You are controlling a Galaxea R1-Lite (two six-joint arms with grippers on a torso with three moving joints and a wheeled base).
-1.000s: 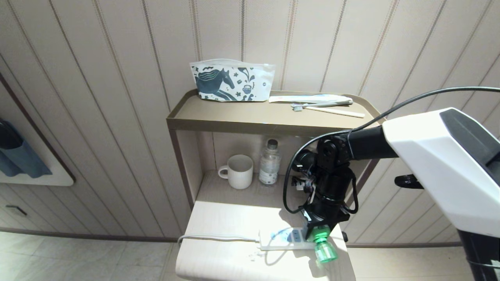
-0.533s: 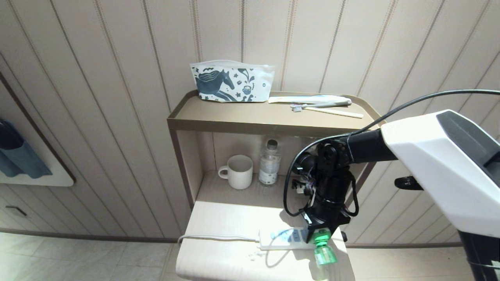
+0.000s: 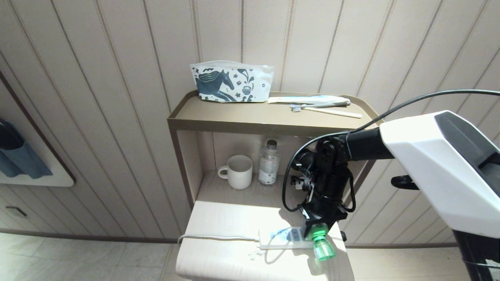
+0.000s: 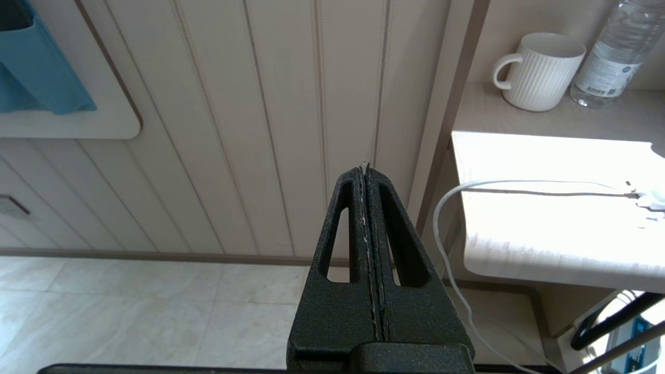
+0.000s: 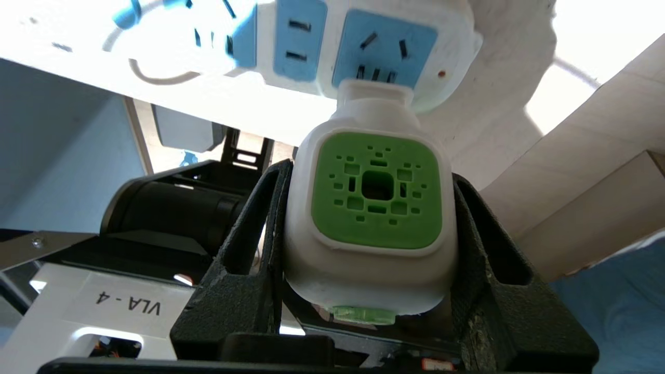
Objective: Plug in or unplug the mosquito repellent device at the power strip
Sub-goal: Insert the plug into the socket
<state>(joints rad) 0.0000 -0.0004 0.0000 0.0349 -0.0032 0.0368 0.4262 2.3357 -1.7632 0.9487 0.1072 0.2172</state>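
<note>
We see the right gripper clamped on the repellent device | its plug end meets the end socket of the power strip at the bench front edge | green bottle hangs outward | left gripper pressed closed, off beside the bench.

Light wood-grain lower ledge: white power strip flat near the right edge, cord trailing to the left edge. Recessed shelf: ribbed white mug, clear water bottle beside it. Brown top shelf: horse-print pouch at rear edge, toothbrush toward the right corner.
</note>
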